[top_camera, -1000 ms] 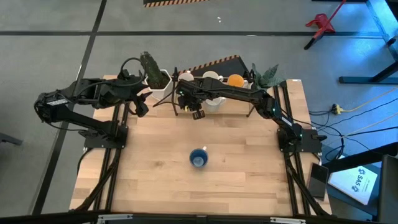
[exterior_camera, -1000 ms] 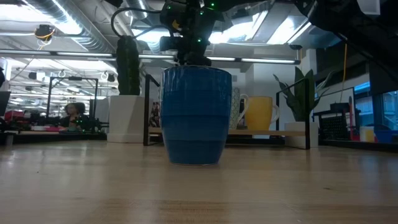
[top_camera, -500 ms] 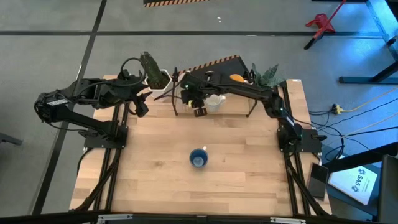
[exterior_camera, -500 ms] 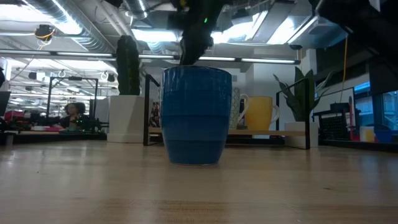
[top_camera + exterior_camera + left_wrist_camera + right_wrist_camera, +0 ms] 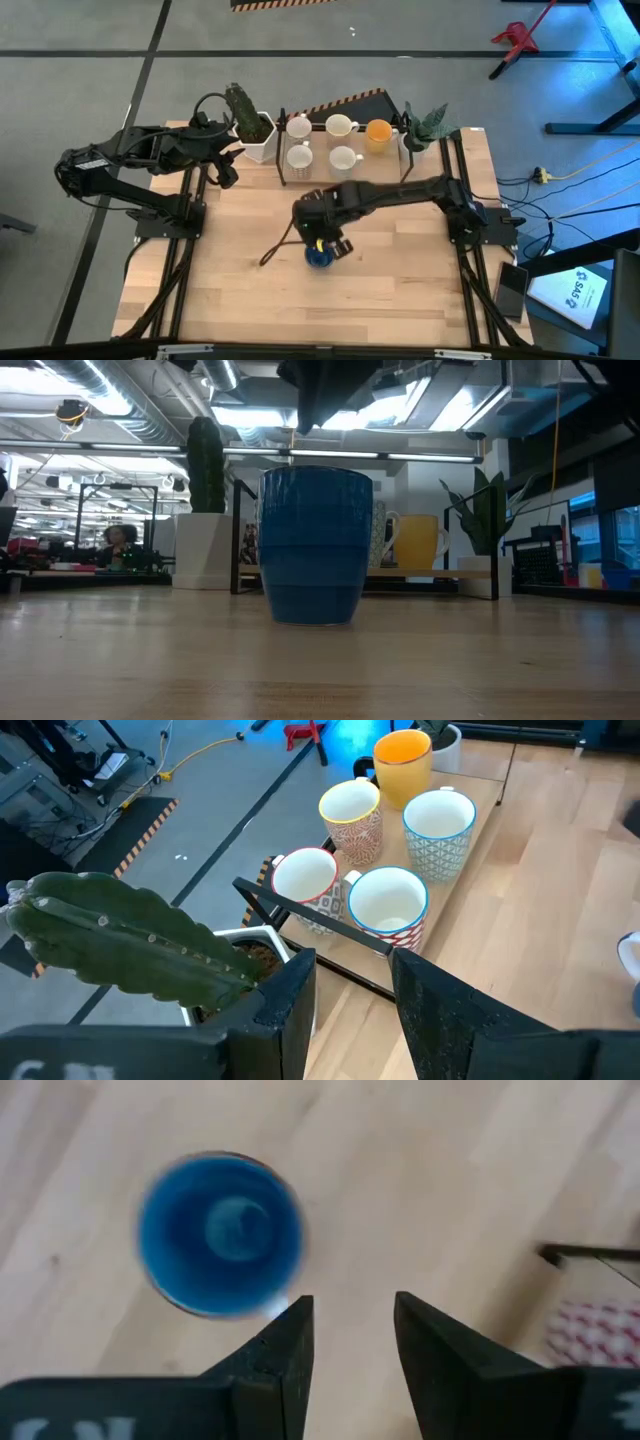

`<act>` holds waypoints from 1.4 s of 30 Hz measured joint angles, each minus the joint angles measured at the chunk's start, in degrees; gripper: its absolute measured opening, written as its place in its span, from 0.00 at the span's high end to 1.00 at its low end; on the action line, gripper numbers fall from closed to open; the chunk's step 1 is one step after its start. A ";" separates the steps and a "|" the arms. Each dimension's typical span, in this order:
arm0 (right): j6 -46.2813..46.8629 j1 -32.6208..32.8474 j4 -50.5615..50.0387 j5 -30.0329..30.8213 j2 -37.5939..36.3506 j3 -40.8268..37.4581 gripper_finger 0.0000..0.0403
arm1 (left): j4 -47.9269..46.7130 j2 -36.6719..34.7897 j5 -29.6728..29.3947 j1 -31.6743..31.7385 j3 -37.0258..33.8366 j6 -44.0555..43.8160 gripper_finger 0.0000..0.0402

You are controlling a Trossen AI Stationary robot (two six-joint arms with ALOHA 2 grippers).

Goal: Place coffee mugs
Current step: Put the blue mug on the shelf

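You are looking at a task that appears largely complete: five of the six coffee mugs are sitting grouped on the rack [image 5: 283,152] at the far edge of the table [image 5: 400,290], between the two potted plants. In the high view, the white mugs are standing at [image 5: 298,127], [image 5: 338,125], [image 5: 299,157] and [image 5: 343,158], and the orange mug [image 5: 378,131] is occupying the rack's right end. The blue mug [image 5: 319,257] is standing upright and alone, well apart from the rack, toward the table's centre; judged from this layout, it is the one item left to place. The right gripper [image 5: 327,243] is hovering just above the blue mug, on the side nearer the rack; the right wrist view is showing its fingers [image 5: 283,1348] spread with a gap and nothing between them, the mug's rim lying just beside one fingertip. The left gripper [image 5: 227,172] is waiting beside the rack's left end, next to the cactus pot [image 5: 256,135], its fingers [image 5: 290,1005] parted and holding nothing.
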 joint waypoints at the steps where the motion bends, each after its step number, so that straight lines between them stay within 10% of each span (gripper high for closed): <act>1: 0.73 0.76 0.76 -0.42 0.00 -0.96 0.69 | 0.00 0.01 0.01 0.02 0.01 0.00 0.68; 18: 5.67 1.68 15.61 -3.35 -0.41 -18.69 0.69 | -0.28 0.02 1.40 0.00 0.00 1.44 0.68; 42: 4.48 1.91 16.95 -3.84 0.17 -15.91 0.69 | -0.28 0.02 1.06 0.00 0.01 1.48 0.68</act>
